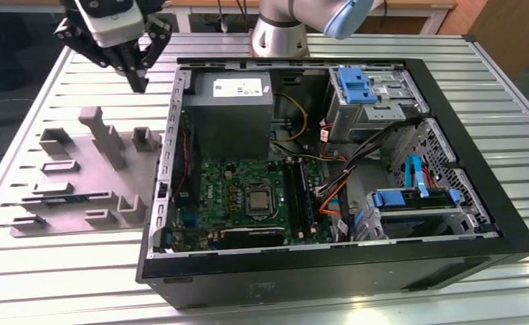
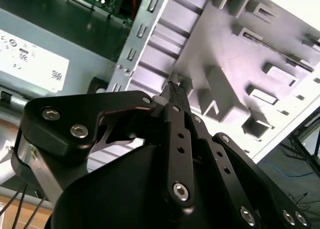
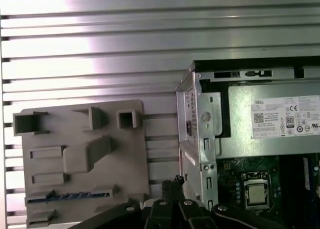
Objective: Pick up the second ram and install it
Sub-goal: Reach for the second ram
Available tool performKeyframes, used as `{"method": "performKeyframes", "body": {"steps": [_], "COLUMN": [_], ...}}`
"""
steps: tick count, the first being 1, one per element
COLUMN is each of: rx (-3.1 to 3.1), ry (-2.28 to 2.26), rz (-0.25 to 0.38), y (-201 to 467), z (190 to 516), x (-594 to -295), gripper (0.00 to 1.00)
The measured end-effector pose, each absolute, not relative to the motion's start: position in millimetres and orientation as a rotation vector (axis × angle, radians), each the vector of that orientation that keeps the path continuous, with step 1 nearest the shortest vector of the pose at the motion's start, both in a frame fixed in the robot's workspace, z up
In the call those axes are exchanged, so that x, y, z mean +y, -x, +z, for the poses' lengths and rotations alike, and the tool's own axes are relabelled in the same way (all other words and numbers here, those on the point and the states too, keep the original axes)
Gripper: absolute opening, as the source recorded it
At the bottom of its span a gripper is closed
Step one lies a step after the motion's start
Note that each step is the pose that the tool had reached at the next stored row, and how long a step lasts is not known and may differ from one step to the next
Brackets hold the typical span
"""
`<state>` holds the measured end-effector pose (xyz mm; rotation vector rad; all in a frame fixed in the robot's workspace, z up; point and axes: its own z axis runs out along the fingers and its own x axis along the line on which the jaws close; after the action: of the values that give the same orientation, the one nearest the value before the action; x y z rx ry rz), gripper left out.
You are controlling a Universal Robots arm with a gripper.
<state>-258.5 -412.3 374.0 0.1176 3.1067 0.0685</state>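
Second ram (image 3: 70,195) is seated on edge in a slot of grey fixture tray (image 3: 55,134), top edge exposed, prob. for easy pinching. Gripper (image 1: 139,84) is held above, between tray & PC case (image 1: 337,271), fingers pinched together, empty.

The claw (image 2: 175,89) is matt black metal with shiny screw heads (image 2: 180,190). Under it, the ribbed table (image 3: 100,49) is bright, glossy metal; beside its tips the grey tray (image 3: 127,164) looks smooth, matt plastic.
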Motion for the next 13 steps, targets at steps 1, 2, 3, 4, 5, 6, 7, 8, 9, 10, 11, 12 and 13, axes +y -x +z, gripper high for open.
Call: {"method": "performKeyframes", "body": {"steps": [1, 2, 3, 4, 5, 6, 7, 8, 9, 10, 11, 12, 13], "rx": [3.107, 3.107, 3.107, 3.107, 3.107, 3.107, 3.107, 3.107, 3.107, 3.107, 3.107, 3.107, 3.107], "ry": [-0.117, -0.117, -0.118, -0.118, -0.118, -0.118, -0.118, -0.118, -0.118, -0.118, -0.118, -0.118, -0.118], "rz": [0.068, 0.068, 0.068, 0.068, 0.068, 0.068, 0.068, 0.068, 0.068, 0.068, 0.068, 0.068, 0.068], "y": [261, 264, 267, 270, 273, 276, 279, 282, 285, 288, 291, 294, 297], "z": [373, 372, 371, 370, 368, 368, 367, 366, 365, 365, 364, 363, 362], "x": [-415, -417, -419, -422, -424, -426, -428, -430, -432, -434, -436, -438, -439], "gripper": [0.11, 0.11, 0.11, 0.11, 0.11, 0.11, 0.11, 0.11, 0.11, 0.11, 0.11, 0.11, 0.11]}}
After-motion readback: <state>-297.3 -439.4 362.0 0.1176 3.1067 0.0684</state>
